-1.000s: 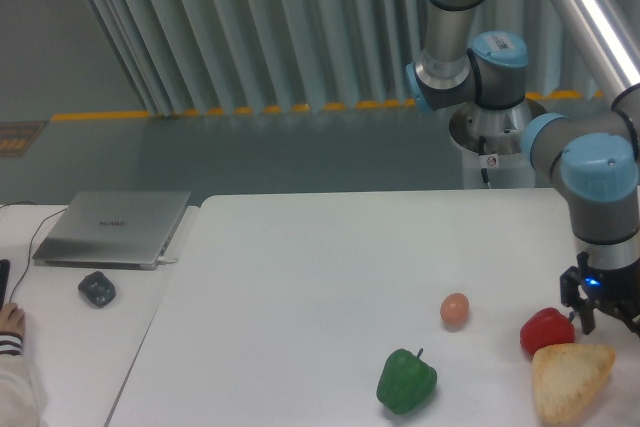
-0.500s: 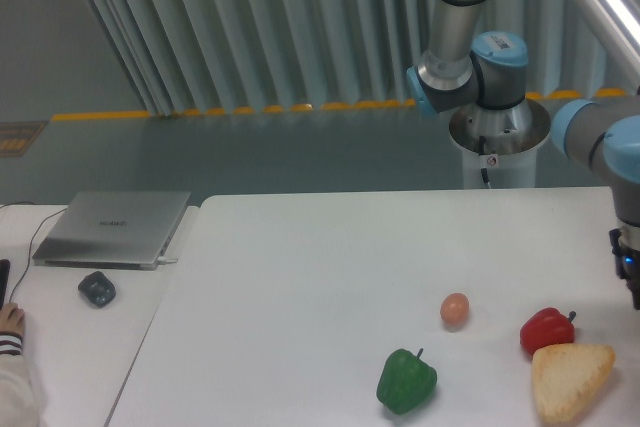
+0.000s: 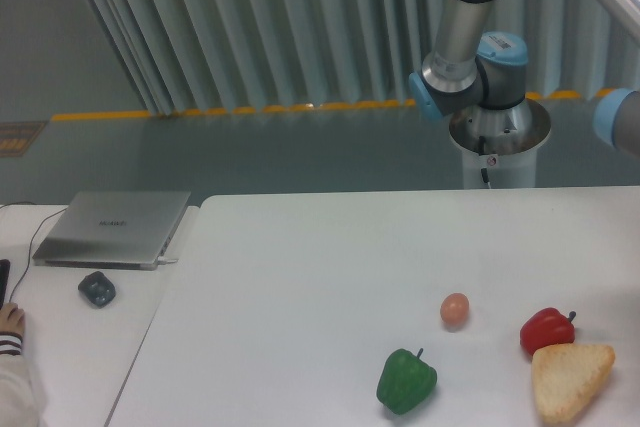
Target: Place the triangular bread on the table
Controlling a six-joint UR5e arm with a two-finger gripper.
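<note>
green pepper (image 3: pixel 406 381), red pepper (image 3: pixel 546 331), egg (image 3: pixel 454 309), laptop (image 3: pixel 113 228)

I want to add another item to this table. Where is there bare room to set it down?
Bare: the table from its left and far edges up to the egg and green pepper. Crowded: the near right corner, with the red pepper beside the triangular bread.

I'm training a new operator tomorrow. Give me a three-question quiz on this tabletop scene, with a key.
1. True or false: the triangular bread lies flat on the table.
2. Which item lies closest to the bread? A) green pepper B) egg C) red pepper
3. Fill in: the closed laptop sits on the smaller desk, with a dark ____ in front of it.

Key: 1 true; 2 C; 3 mouse.
</note>
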